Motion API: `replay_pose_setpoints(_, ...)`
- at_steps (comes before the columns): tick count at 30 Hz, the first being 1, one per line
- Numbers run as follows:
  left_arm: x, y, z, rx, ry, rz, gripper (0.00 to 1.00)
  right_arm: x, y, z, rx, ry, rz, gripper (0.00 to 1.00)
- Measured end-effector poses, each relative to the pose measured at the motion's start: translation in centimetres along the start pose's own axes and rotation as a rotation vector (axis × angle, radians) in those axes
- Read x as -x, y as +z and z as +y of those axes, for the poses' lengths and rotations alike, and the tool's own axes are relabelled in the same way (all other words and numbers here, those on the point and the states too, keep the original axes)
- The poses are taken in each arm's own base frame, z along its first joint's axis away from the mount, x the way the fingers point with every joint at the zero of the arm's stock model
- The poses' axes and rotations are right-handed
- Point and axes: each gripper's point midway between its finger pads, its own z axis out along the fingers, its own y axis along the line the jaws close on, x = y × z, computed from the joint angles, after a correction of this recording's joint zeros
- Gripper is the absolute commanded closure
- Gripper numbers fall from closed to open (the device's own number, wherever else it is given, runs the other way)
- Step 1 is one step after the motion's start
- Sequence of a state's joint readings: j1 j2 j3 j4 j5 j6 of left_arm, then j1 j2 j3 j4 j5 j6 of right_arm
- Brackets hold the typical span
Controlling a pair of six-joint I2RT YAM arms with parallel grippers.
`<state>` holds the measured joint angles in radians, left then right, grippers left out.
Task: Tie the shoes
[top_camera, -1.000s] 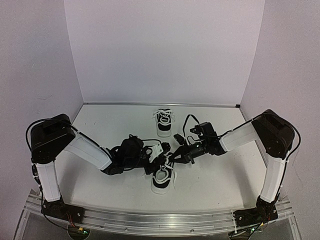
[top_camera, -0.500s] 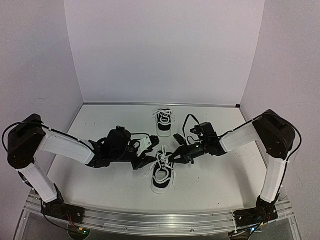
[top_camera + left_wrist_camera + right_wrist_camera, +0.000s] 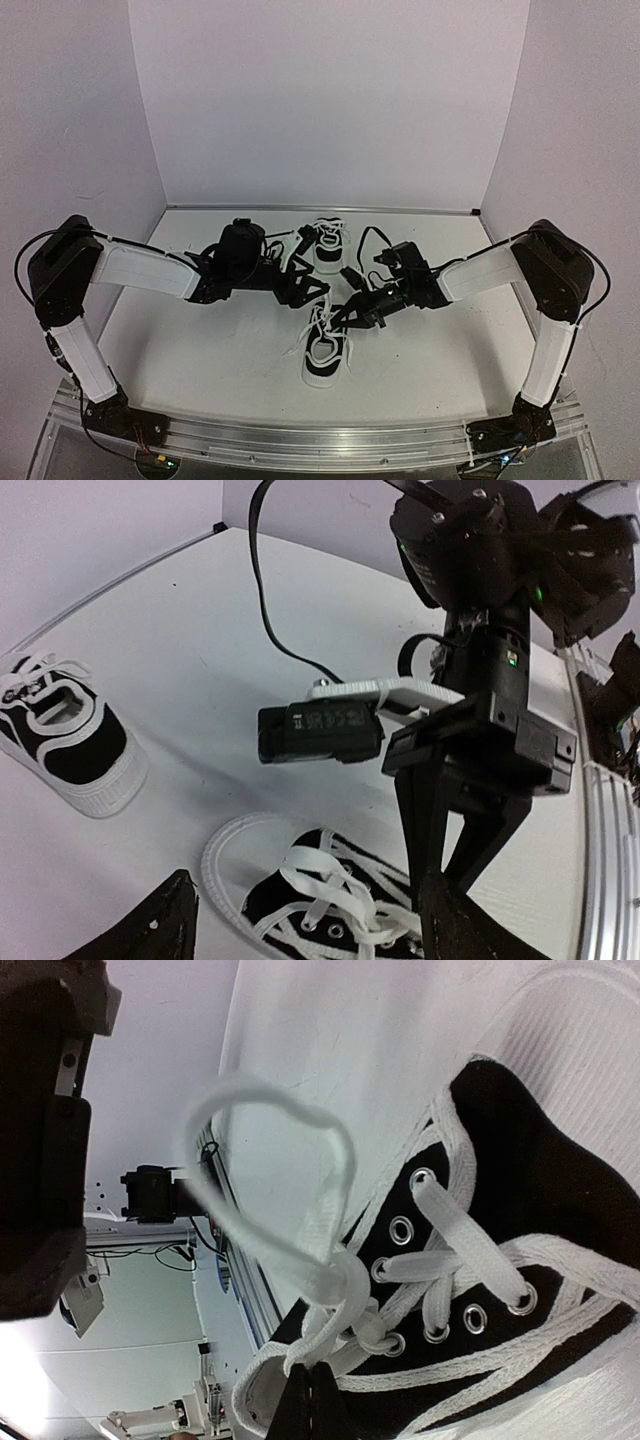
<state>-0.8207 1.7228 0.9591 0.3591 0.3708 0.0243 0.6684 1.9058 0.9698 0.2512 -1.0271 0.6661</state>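
White tabletop point(image 3: 200, 350), lilac walls point(image 3: 330, 100); left end effector point(image 3: 310, 290) released, right end effector point(image 3: 310, 1400) pinching lace point(image 3: 340, 1270) of near shoe point(image 3: 322, 358)

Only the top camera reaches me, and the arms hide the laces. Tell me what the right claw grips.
Observer: In the right wrist view, the right claw is shut on the near shoe's lace, just below a knot.
Operator: Describe the lace above it.
Observer: A loop stands up from that knot.
Operator: Report the left claw.
Observer: In the left wrist view, the left claw is open over that shoe, holding nothing.
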Motion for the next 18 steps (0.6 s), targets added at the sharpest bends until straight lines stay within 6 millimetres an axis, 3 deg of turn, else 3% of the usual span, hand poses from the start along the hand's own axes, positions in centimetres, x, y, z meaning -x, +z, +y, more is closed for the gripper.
replay_pose_setpoints(7, -1.3, 2.1, -0.6, -0.086, -0.122, 0.041, 0.26, -0.5, 0.2, 0.0, -0.029, -0.014, 0.016, 1.0)
replay_pose_setpoints(12, -2.1, 2.7, -0.8, -0.107, -0.162, 0.06, 0.34, -0.6, 0.2, -0.2, -0.04, -0.015, 0.019, 1.0)
replay_pose_setpoints(15, -2.0, 3.0, -0.9, -0.122, -0.176, 0.061, 0.49, -0.7, 0.2, -0.3, -0.046, -0.016, 0.019, 1.0)
replay_pose_setpoints(18, -1.7, 3.2, -1.0, -0.133, -0.185, 0.057, 0.76, -0.5, 0.2, -0.3, -0.051, -0.018, 0.016, 1.0)
